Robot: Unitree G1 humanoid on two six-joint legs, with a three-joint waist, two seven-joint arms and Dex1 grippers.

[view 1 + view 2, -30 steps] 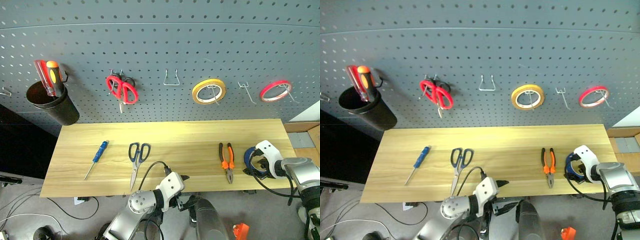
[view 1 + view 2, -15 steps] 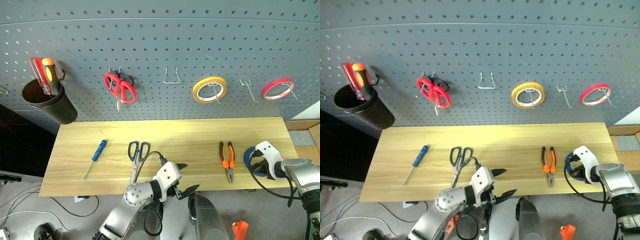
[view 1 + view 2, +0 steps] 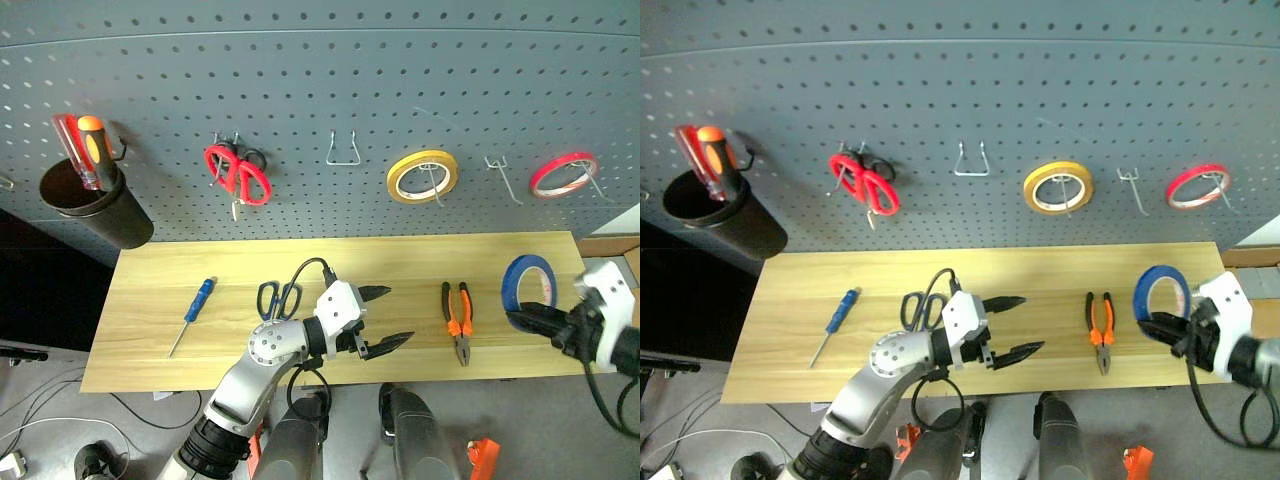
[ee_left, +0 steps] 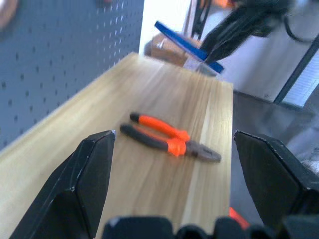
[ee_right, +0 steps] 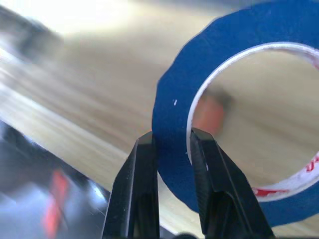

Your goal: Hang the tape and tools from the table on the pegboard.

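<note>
Left arm: reaches in from below centre, forearm angled up and rightward. Left gripper (image 3: 385, 318): level, pointing toward the robot's right, its two black fingers (image 4: 89, 174) spread wide, nothing between them.

Right arm: enters from the right edge, wrist bent inward. Right gripper (image 3: 518, 318): pointing left, fingers (image 5: 142, 189) pinched on the rim of the blue tape (image 3: 527, 280), ring held upright, clear of the surface.
</note>
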